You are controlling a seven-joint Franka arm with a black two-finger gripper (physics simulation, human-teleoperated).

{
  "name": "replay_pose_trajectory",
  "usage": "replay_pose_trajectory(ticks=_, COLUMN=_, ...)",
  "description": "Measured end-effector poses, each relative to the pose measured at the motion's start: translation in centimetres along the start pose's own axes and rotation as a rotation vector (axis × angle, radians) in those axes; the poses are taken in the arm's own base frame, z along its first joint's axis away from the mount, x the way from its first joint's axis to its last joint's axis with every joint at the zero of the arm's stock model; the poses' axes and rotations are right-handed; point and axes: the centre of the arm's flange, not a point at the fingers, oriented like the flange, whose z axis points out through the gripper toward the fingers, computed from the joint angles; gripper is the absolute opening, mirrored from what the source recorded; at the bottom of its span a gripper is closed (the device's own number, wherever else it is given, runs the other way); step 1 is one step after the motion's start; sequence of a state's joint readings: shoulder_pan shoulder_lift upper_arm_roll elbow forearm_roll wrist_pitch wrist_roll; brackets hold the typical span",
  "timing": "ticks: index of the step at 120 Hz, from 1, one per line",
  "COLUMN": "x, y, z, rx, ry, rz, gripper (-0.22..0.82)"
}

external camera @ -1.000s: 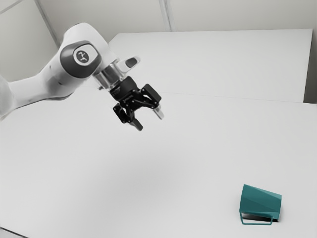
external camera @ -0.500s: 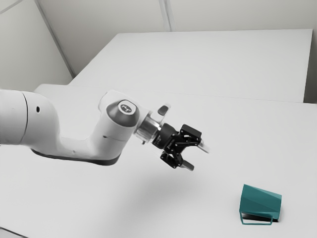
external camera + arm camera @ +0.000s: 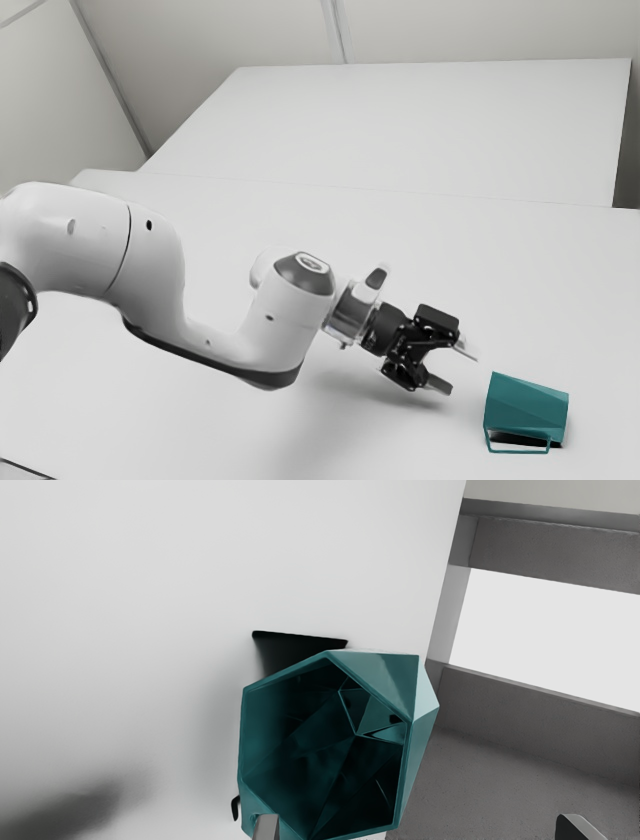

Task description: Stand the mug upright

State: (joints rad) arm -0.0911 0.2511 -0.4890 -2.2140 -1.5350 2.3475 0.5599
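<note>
The teal mug (image 3: 527, 405) is lying on its side on the white table (image 3: 250, 430), and its open mouth is turned to the gripper (image 3: 460, 372). The gripper is near the mug, at the exterior view's left of it — not touching. Its two fingers (image 3: 267, 827) are standing wide from each other, with nothing held. The mug's handle (image 3: 518, 452) is on its side nearest to the exterior camera.

Bright, diffuse light washed the white counter (image 3: 560, 290); a faint, soft-edged shadow (image 3: 350, 405) spread at the exterior view's lower centre, near-black shade (image 3: 295, 652) beside the mug (image 3: 417, 695).
</note>
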Motion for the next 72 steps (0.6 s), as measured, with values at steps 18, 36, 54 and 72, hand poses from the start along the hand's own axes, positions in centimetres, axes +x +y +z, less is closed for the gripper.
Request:
replay_pose_trajectory(ticks=18, x=-0.6, y=0.4, z=1.9, rx=-0.020, ry=-0.026, rz=0.053, gripper=0.60)
replay_pose_trajectory(ticks=36, x=-0.6, y=1.1, z=3.5, rx=-0.042, ry=-0.045, rz=0.105, gripper=0.60)
replay_pose_trajectory(ticks=54, x=0.1, y=1.1, z=4.6, rx=-0.064, ry=-0.050, rz=0.133, gripper=0.60)
replay_pose_trajectory(ticks=72, x=-0.1, y=0.9, z=5.7, rx=-0.084, ry=-0.056, rz=0.154, gripper=0.55)
